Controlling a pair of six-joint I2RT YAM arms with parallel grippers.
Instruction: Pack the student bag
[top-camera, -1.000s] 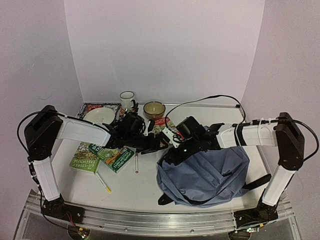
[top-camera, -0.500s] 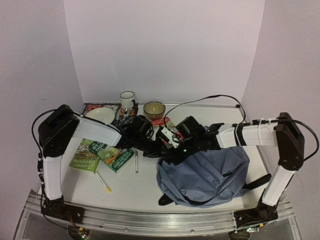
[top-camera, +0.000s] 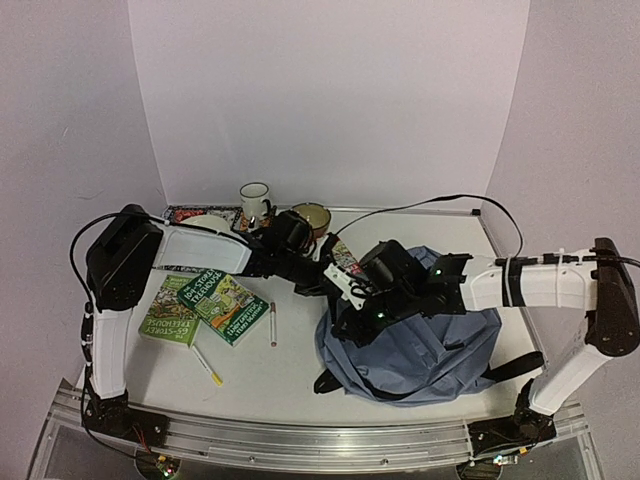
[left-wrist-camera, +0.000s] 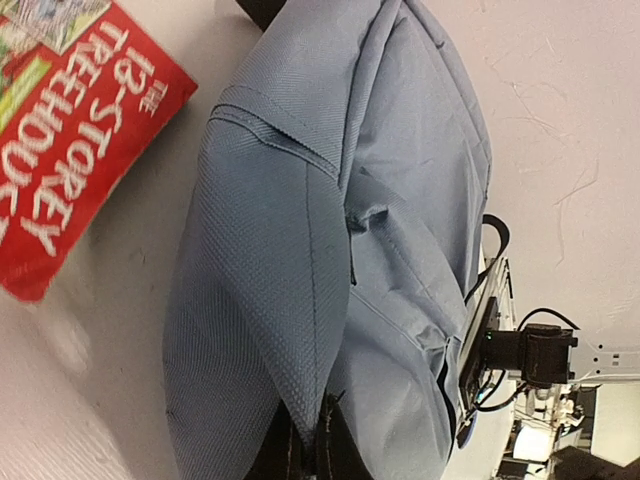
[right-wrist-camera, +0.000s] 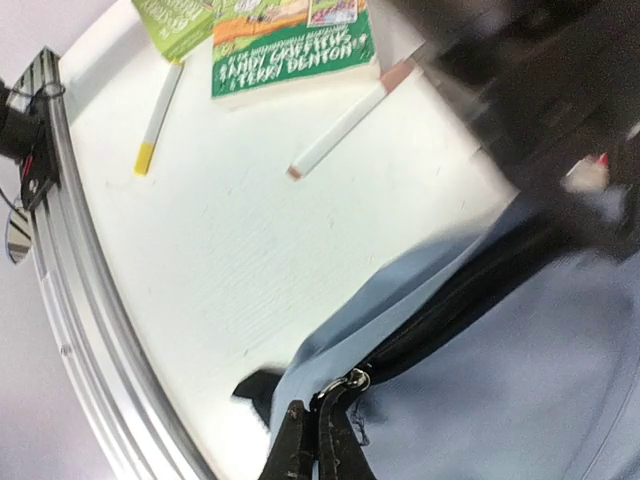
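Unzip step: left gripper (left-wrist-camera: 308, 445) pinches student bag (left-wrist-camera: 300, 250) fabric, right gripper (right-wrist-camera: 312, 430) pinches zipper pull (right-wrist-camera: 350, 381), frame bottom. Next: drag it open.

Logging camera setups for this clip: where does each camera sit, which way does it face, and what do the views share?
Top external: above and behind the bases, looking down on the table; both arms show, left gripper and right gripper meeting at the student bag.
Left wrist: looks along its shut fingers pinching bag fabric; red book beside.
Right wrist: looks down past its shut fingers, apparently holding the bag's zipper; green book and yellow-tipped pen beyond.
Shared: the bag appears in all three.
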